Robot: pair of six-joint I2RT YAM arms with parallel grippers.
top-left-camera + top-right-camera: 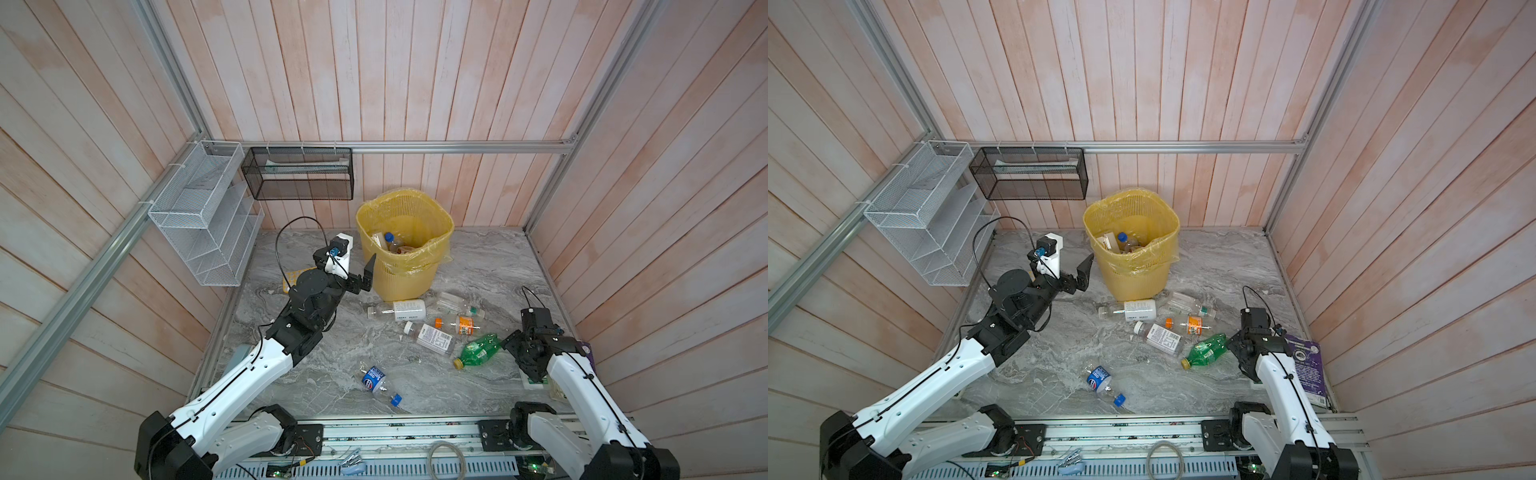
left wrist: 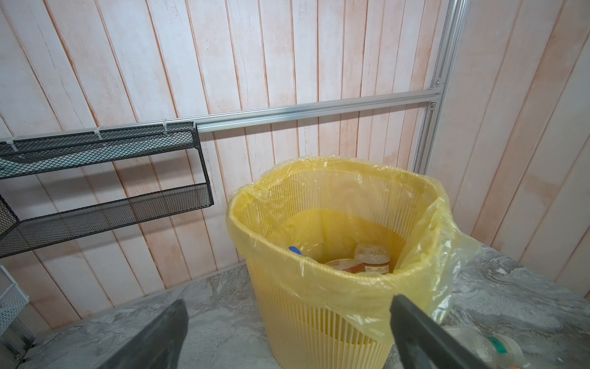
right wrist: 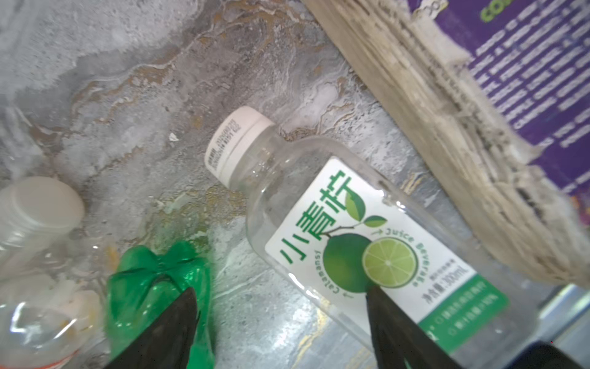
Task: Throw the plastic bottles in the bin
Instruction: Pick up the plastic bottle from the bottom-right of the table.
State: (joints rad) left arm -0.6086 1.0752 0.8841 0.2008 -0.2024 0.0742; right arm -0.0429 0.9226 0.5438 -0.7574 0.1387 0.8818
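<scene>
Six plastic bottles point(image 1: 432, 338) lie flat and loose on the marble table point(image 1: 316, 386) in both top views. Four cluster just in front of the bin point(image 1: 409, 278). The white-label bottle point(image 1: 409, 309) is nearest its base, with the green-cap bottle point(image 1: 459, 305) beside it. The orange-label bottle point(image 1: 465, 325) and a white-cap one lie a row closer to the front.

The green bottle point(image 1: 478, 351) is right of the cluster, cap toward the front edge. The blue-label bottle point(image 1: 376, 379) lies alone, well apart, near the front. A seventh, the lime-label bottle point(image 3: 367, 249), is clear with a white cap. The right wrist view shows it just beside a worn purple-cover book point(image 3: 447, 127).

The bin stands upright at the back wall with a yellow bag liner. A blue-cap bottle point(image 1: 390, 237) and a few more containers are inside.

right gripper point(image 3: 280, 289): low over the table, jaws apart. One fingertip is over the green bottle's crumpled base, the other over the lime label. Bare table and part of the lime-label bottle lie between them, but it grips nothing.

left gripper point(image 2: 289, 300): jaws spread wide, empty, raised just beside the bin's left side and facing it.

The black mesh rack point(image 2: 105, 204) and white mesh rack point(image 1: 203, 220) hang on the walls behind.
</scene>
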